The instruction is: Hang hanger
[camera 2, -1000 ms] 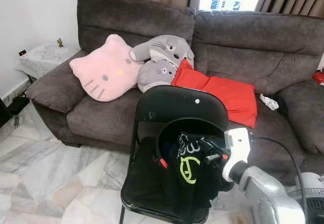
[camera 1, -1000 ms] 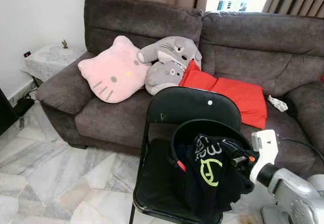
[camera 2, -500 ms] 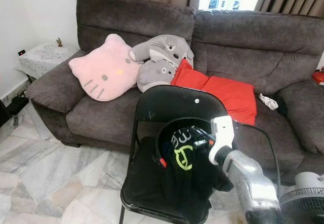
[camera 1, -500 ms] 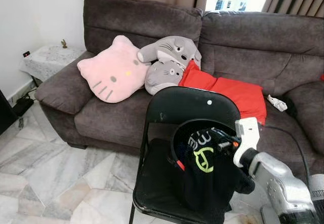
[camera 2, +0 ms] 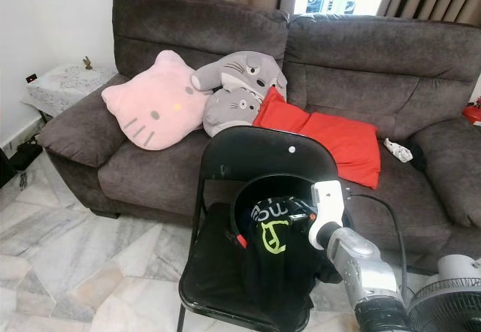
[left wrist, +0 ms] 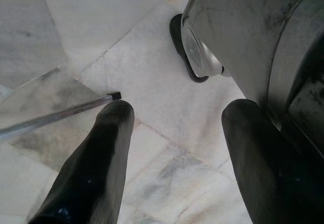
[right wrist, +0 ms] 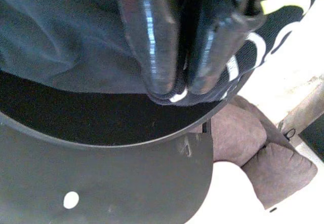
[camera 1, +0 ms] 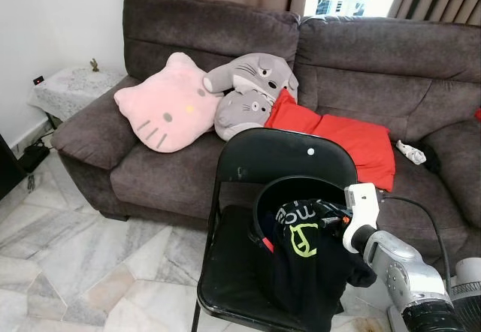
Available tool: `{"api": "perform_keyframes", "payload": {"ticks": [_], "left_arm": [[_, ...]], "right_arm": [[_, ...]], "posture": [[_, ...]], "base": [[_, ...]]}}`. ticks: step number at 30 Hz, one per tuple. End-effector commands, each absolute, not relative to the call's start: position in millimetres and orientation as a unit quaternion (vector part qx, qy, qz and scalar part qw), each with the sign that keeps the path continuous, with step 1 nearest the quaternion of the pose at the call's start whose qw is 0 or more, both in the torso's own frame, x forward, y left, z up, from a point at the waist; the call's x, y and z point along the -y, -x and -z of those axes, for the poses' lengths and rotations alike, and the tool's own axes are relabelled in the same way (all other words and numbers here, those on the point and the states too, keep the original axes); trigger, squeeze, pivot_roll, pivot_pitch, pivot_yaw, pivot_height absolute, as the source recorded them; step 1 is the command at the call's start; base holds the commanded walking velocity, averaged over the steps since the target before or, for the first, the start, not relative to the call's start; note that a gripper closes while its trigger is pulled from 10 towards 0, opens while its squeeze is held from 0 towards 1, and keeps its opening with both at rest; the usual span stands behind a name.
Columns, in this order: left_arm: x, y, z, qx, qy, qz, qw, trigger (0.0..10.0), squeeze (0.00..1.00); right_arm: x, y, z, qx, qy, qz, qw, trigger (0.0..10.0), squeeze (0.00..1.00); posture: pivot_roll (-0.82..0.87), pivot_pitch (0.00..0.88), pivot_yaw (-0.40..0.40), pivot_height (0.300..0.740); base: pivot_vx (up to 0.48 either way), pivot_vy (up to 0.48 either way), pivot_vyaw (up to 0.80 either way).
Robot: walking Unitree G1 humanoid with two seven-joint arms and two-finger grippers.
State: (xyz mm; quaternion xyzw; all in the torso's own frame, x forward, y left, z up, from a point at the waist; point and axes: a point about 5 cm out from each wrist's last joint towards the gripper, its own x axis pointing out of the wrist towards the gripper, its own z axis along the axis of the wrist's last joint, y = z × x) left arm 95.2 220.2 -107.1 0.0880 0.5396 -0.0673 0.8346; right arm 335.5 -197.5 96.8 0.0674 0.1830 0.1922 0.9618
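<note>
at the far left of the left eye view a small side counter (camera 1: pixel 71 88) with a lace cover stands against the white wall, beside the arm of the dark brown sofa (camera 1: pixel 316 54) that spans the upper half of the frame. on the sofa seat, left of centre, leans a pink cat-face cushion (camera 1: pixel 167 113); just right of it and touching it lie two grey plush cushions (camera 1: pixel 252 92), and right of those a red cushion (camera 1: pixel 338 138) lies flat. a small white thing (camera 1: pixel 409 151) lies on the seat near the right arm.

in the lower middle stands a black folding chair (camera 1: pixel 282 155) on the marble floor (camera 1: pixel 90 257). a black shirt (camera 1: pixel 304 261) with white and yellow-green print lies in a black bucket on the chair's seat and drapes over its rim; a red part of the bucket (camera 1: pixel 263 242) shows at the shirt's left edge.

at the lower right the right pincer (right wrist: pixel 177 79) is closed narrow on the shirt's cloth near its top, at the curved rim of the bucket. the left pincer (left wrist: pixel 174 133) hangs over the floor with its fingers (left wrist: pixel 96 168) wide apart, holding nothing.
</note>
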Motion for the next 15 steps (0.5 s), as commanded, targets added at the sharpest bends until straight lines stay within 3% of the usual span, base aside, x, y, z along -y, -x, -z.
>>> {"api": "perform_keyframes", "payload": {"ticks": [1,15], "left_arm": [[-219,-91,108,-0.544,-0.085,0.068,0.832,10.0,0.00],[-218,-90,109,-0.545,-0.087,0.072,0.831,10.0,0.00]], "right_arm": [[203,-340,-109,-0.162,-0.066,-0.185,0.967,10.0,0.98],[213,-321,-103,-0.184,-0.091,-0.182,0.962,10.0,0.98]], "posture": [[-0.06,0.023,-0.035,0.740],[-0.07,0.002,-0.040,0.740]], "base": [[0.000,0.000,0.00],[0.000,0.000,0.00]]}}
